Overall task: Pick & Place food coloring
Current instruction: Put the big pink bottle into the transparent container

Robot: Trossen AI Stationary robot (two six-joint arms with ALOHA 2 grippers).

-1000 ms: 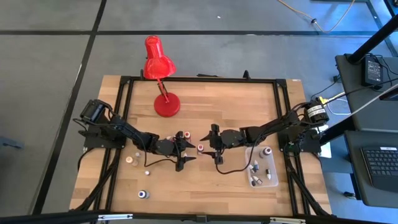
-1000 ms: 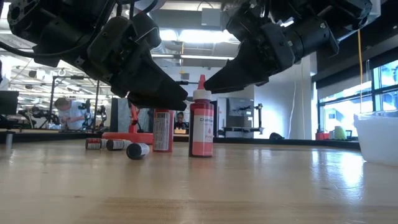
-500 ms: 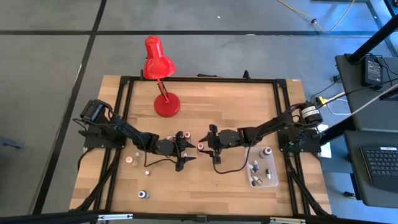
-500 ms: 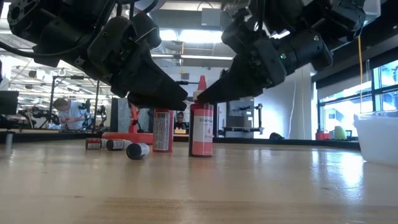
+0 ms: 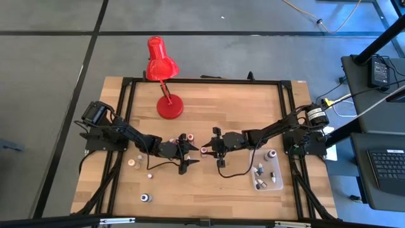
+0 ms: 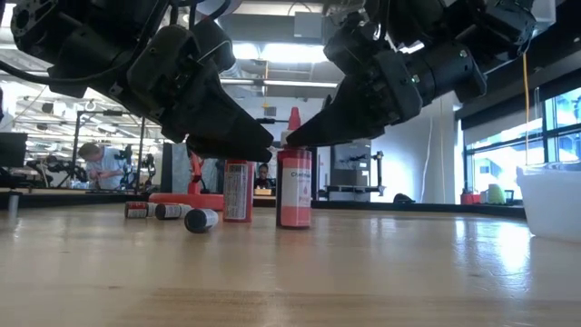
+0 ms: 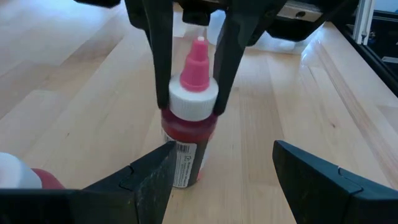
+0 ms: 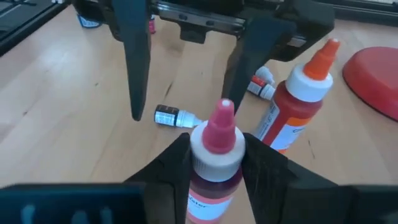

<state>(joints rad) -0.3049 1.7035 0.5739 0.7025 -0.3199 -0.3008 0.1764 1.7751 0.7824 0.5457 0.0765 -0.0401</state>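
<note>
Mid-frame in the high view, my right pincer is clamped on the white cap of a pink-tipped red food coloring bottle standing on the desk. My left pincer hangs spread apart beside it.

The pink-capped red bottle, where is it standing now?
The pink-capped red bottle stands upright near the table's middle in the high view, the right gripper closed around its cap, the open left gripper just to its left.

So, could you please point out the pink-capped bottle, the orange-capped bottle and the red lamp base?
pink-capped bottle (image 8: 216, 163), right wrist view, on its white collar.
orange-capped bottle (image 8: 297, 115), right wrist view, on its red body.
red lamp base (image 5: 170, 109), high view, on the round foot.
</note>
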